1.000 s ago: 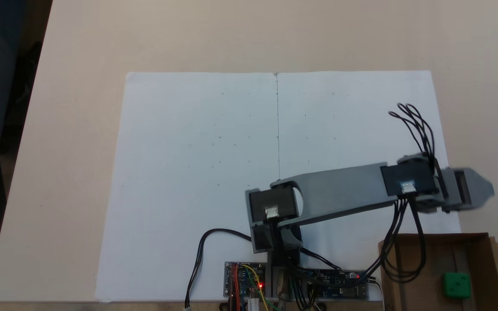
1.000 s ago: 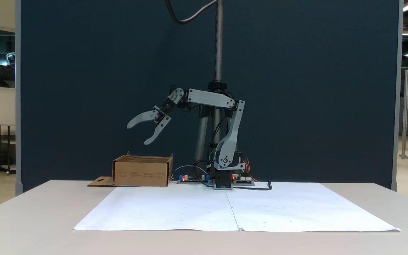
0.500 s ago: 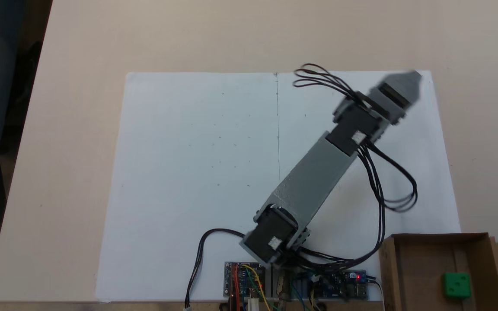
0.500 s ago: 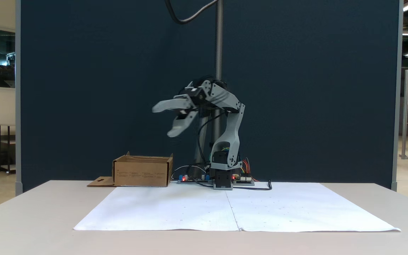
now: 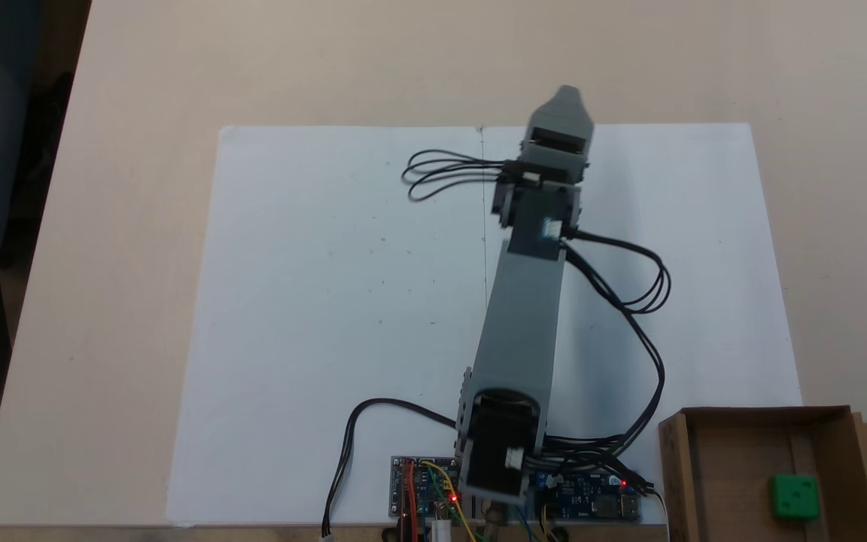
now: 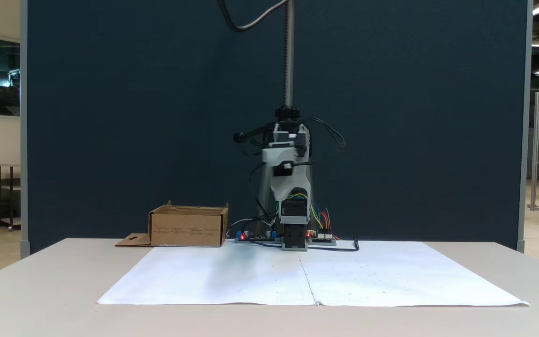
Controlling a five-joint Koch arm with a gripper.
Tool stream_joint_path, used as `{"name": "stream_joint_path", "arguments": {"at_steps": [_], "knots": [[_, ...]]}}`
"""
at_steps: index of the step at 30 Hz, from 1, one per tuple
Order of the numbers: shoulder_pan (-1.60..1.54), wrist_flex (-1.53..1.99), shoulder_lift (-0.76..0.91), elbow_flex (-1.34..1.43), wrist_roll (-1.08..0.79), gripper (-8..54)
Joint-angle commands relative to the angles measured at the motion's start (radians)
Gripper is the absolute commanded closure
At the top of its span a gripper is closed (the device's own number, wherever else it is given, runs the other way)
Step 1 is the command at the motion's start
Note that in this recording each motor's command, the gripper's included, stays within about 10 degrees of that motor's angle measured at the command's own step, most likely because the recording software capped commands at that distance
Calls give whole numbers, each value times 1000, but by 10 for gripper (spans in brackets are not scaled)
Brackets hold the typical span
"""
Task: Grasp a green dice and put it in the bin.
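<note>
The green dice [image 5: 795, 497] lies inside the bin [image 5: 757, 413], a brown cardboard box at the bottom right of a fixed view. In another fixed view the bin [image 6: 187, 227] stands left of the arm's base, and its walls hide the dice. My gripper [image 5: 567, 96] is raised over the far edge of the white paper, far from the bin, pointing away from the base. From above its jaws lie one over the other, and nothing shows between them. From the front the arm [image 6: 293, 187] points straight at the camera.
Two white paper sheets [image 5: 343, 301] cover the middle of the table. Circuit boards [image 5: 426, 489] and black cables [image 5: 644, 301] sit by the base. A metal pole [image 6: 289, 56] and a dark blue partition [image 6: 110, 117] stand behind the arm.
The arm has swung away from over the bin's side, across the paper to its middle, and now points straight out from the base. The dice has stayed in the bin.
</note>
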Motion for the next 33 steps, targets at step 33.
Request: {"name": "stream_joint_path", "arguments": {"at_steps": [33], "knots": [[-118,-1204,327,1104,-150,25]]}}
